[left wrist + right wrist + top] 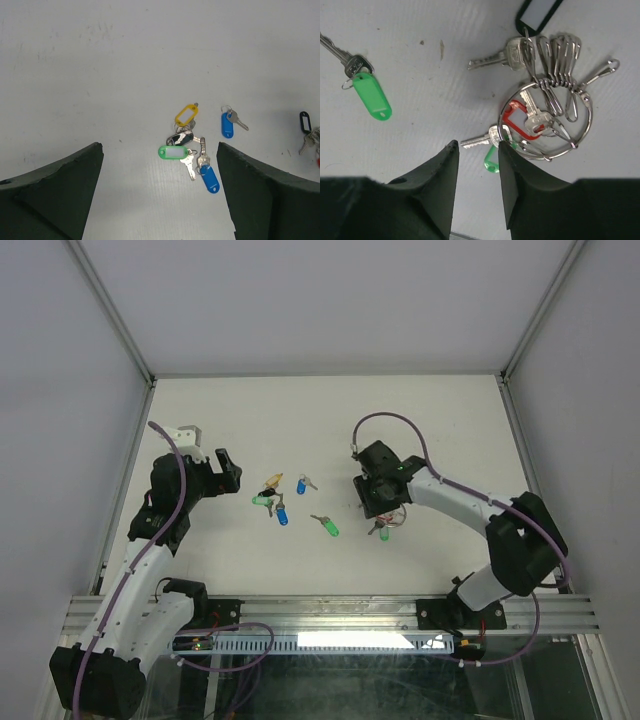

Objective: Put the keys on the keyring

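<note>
Top view, left gripper: spread wide and empty, left of centre; the loose keys lie just to its right on the worktop.
Top view, right gripper: right of centre, over the keyring, which is mostly hidden beneath it.
Left wrist, keys: yellow, green and blue tags bunched at lower centre, between the parted fingers and untouched.
Right wrist, keyring: right of centre, just up and right of the fingertips.
Right wrist, right gripper: half-parted, clamping nothing; a silver key from the bunch lies between its tips, contact unclear.
</note>
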